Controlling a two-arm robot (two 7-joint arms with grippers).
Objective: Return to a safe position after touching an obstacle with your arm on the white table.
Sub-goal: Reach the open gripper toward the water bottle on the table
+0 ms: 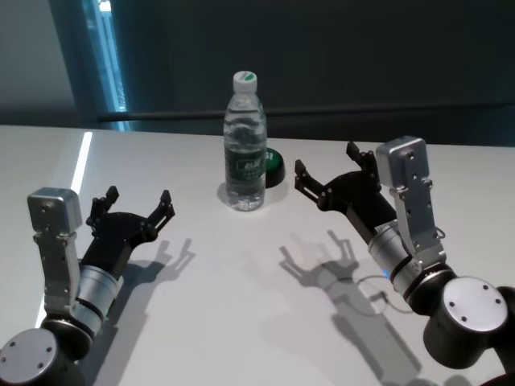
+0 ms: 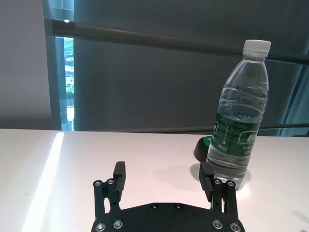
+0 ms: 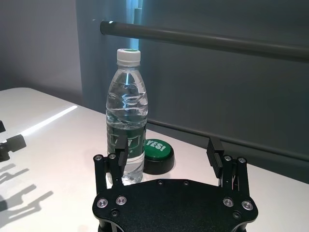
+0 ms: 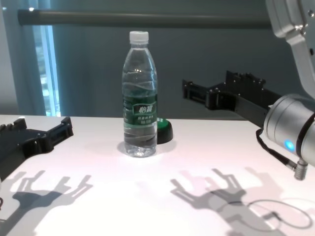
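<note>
Clear plastic bottle (image 1: 245, 142) stands upright toward the far edge of the white table (image 1: 241, 305), so I'd draw the right gripper (image 1: 331, 167), jaws spread and empty, straight back toward the near edge, left gripper (image 1: 138, 205) likewise spread.

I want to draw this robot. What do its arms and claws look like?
Both arms have silver boxy links, shiny metal cuffs and round black joints. The left gripper and right gripper are flat black plates with silver screws and two ridged black fingers. A thin black cable loops off the right arm, where a blue light glows.
</note>
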